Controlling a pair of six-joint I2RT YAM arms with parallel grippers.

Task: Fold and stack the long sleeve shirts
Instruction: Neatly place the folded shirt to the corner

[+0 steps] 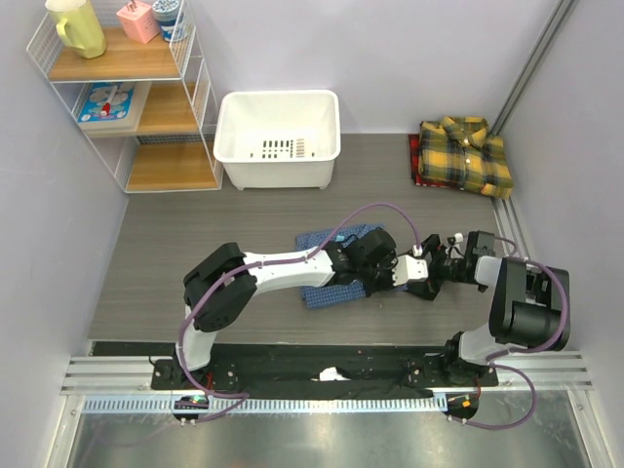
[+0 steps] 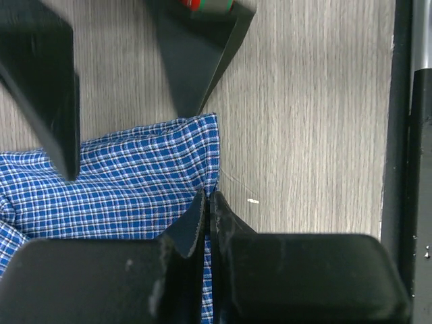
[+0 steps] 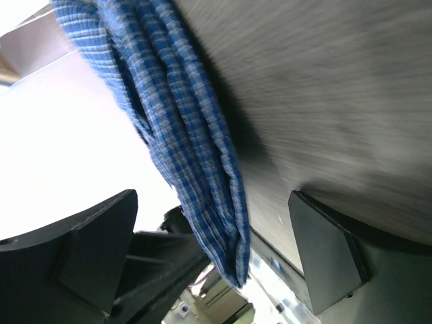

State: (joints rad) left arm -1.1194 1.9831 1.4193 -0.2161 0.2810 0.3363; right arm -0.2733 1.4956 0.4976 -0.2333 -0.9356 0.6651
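tool: left gripper [image 2: 208,219] pinched shut on edge of blue fine-check cloth shirt [image 2: 128,182] | right gripper [image 3: 212,239] gaped wide astride folded layers, holding nothing | shirt lay mid grey wood-grain table [image 1: 195,244]; yellow-and-dark plaid shirt [image 1: 466,154] folded, far corner | advice: right should bite all layers before lifting.

Grey wood-grain table [image 1: 195,234]. White slotted tub [image 1: 239,146] seen at the far edge, near the middle. White wire shelf [image 1: 171,168] placed at the far-left corner. Top tier: yellow jug [image 1: 78,27], pink box [image 1: 138,21], patterned cup [image 1: 171,18]. Middle tier: blue picture book [image 1: 105,100], laid flat.
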